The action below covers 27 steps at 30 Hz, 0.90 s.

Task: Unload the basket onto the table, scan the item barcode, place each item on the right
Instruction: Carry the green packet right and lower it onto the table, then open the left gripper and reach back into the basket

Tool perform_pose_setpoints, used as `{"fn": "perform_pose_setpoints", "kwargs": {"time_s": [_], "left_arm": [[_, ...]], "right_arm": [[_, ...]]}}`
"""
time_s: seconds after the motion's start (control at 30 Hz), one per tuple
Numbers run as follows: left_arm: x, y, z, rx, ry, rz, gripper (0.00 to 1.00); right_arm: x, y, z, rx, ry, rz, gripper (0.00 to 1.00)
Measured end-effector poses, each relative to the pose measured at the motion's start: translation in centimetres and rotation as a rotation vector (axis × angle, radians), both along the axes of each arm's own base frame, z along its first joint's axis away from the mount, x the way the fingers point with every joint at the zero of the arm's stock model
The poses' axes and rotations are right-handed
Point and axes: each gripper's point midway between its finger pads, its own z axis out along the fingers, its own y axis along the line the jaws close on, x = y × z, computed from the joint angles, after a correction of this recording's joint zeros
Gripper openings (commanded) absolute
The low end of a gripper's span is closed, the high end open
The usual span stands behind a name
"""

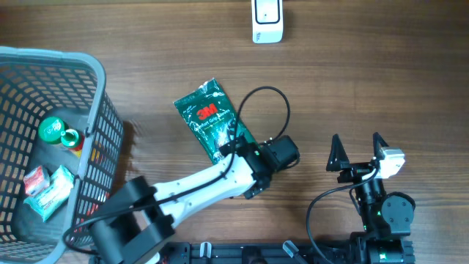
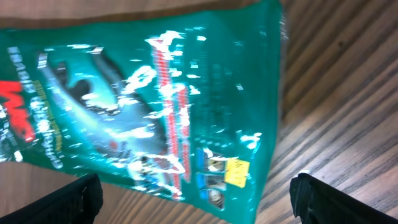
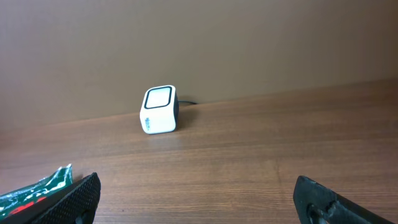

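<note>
Overhead view first: the wooden table point(image 1: 396, 81), with the grey mesh basket point(image 1: 110, 132) at its left edge. The left arm point(image 1: 198, 183) stretches diagonally up from the bottom edge, its wrist bent over the middle of the table. The right arm point(image 1: 385, 213) sits folded at lower right, well apart, so the left is plainly the nearer one.

The green 3M packet point(image 1: 207, 116) lies flat on the wood between the basket and the right arm. Its long axis runs from upper left to lower right, and the left gripper point(image 2: 196, 183) hangs over its lower end. In the left wrist view the packet fills the frame just ahead of and below the fingers point(image 2: 74, 199). Its length lies side to side, roughly along the line from one finger to the other. We reckon a turn of the wrist, or a bite on the short edge, is what's needed.

Those fingers stand wide apart, touching nothing. The white barcode scanner point(image 1: 267, 22) waits at the far edge, well apart from the packet. The right gripper point(image 1: 357, 143) is spread wide too, and empty. We can't see a barcode, only a small yellow sticker point(image 2: 236, 173).
</note>
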Motion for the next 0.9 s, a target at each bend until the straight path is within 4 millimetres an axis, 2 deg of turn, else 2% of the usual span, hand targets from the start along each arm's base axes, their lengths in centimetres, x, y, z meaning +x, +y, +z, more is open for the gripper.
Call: {"fn": "perform_pose_setpoints", "kwargs": {"time_s": [0.1,0.23,0.37,0.43,0.5,0.57,0.6,0.63,0.7,0.8,0.9], "left_arm": [[0.2,-0.2,2.0,-0.060,-0.026,0.007,1.00],[0.7,-0.2,5.7,-0.171,-0.089,0.020,1.00],[2.4,0.8,10.3,-0.314,-0.192,0.082,1.00],[4.2,1.6,14.0,-0.444,-0.293,0.150,1.00],[5.7,3.0,17.7,-0.562,-0.399,0.219,1.00],[7.1,4.9,22.9,-0.726,-0.545,0.298,1.00],[7.3,5.7,24.5,-0.779,-0.588,0.328,1.00],[7.4,7.1,27.4,-0.854,-0.668,0.358,1.00],[7.2,9.2,31.0,-0.959,-0.775,0.397,1.00],[6.3,13.0,35.8,-1.069,-0.938,0.458,1.00],[5.7,17.0,38.2,-1.082,-1.078,0.546,1.00]], "right_arm": [[0.0,0.0,0.0,0.000,0.000,0.001,1.00],[0.0,0.0,0.0,0.000,0.000,0.000,1.00],[0.0,0.0,0.0,0.000,0.000,0.000,1.00],[0.0,0.0,0.0,0.000,0.000,0.000,1.00],[0.0,0.0,0.0,0.000,0.000,0.000,1.00],[0.0,0.0,0.0,0.000,0.000,0.000,1.00],[0.0,0.0,0.0,0.000,0.000,0.000,1.00],[0.0,0.0,0.0,0.000,0.000,0.000,1.00],[0.0,0.0,0.0,0.000,0.000,0.000,1.00],[0.0,0.0,0.0,0.000,0.000,0.000,1.00],[0.0,0.0,0.0,0.000,0.000,0.000,1.00]]}}
